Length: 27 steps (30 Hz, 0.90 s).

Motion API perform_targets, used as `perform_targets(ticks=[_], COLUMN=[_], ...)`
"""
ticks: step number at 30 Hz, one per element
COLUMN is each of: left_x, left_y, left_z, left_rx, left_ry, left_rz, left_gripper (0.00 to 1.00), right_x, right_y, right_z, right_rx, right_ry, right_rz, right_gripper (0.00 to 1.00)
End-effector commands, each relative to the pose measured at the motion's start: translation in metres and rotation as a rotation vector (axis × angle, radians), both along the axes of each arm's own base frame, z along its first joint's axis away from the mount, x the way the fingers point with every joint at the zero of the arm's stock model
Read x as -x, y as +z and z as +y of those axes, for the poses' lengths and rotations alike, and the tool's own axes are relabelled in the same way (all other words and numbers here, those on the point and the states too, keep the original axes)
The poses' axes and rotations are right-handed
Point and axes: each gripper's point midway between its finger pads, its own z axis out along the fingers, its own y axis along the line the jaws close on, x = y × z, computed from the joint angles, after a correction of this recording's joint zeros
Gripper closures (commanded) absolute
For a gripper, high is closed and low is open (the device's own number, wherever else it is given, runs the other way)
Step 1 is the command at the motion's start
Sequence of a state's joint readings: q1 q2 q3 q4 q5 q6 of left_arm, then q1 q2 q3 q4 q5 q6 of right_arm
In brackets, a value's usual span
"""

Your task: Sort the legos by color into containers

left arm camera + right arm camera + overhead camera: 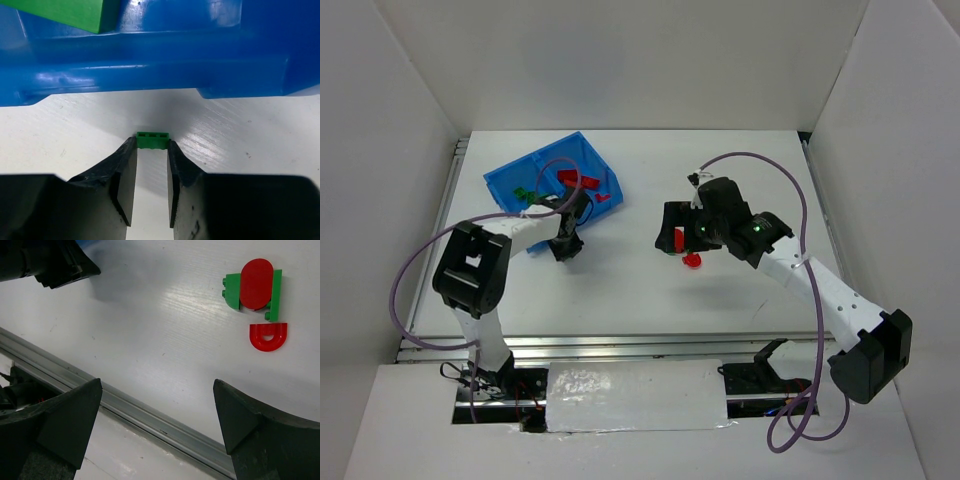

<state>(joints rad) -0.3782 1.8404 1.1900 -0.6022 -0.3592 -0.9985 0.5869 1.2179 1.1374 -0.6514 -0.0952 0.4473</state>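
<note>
The blue bin (542, 175) lies tilted at the back left, with red bricks (582, 180) in its right compartment and green bricks (523, 192) in its left. My left gripper (565, 246) is just in front of the bin. In the left wrist view it (151, 146) is shut on a small green brick (152, 138) at its fingertips, just above the table, close to the bin's wall (150, 55). My right gripper (672, 238) is open and empty (157, 385) at mid-table. A red oval brick with a green brick on each side and a red arch brick (268, 336) lie beyond its right finger.
A large green brick (65, 12) shows inside the bin over its rim. A red brick (693, 260) lies on the table under the right arm. A metal rail (150, 415) runs along the table's near edge. White walls enclose the table.
</note>
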Motion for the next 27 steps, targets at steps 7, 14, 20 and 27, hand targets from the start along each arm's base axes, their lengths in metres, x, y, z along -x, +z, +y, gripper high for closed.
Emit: perform_targets(ticks=[7,14,20,27], left_x=[0.016,-0.002,-0.037,-0.093], left_y=[0.012,0.125,0.151,0.147], left_z=[0.002,0.02,0.068,0.096], left_rx=[0.029,-0.019,-0.067,-0.075], left_ry=[0.004,0.012,0.098,0.128], left_rz=[-0.006,-0.217,-0.267,-0.297], left_gripper=[1.0,1.0,0.96,0.53], right_x=[-0.003,-0.005,-0.008,-0.01], right_y=[0.025,0.023,0.027,0.032], right_z=[0.006,0.012,0.016,0.015], right_rx=[-0.029,-0.04,-0.053,-0.052], right_ry=[0.027,0.036,0.037,0.034], right_rz=[-0.051,-0.041,-0.046,-0.065], right_gripper=[0.0,0.0,0.0,0.0])
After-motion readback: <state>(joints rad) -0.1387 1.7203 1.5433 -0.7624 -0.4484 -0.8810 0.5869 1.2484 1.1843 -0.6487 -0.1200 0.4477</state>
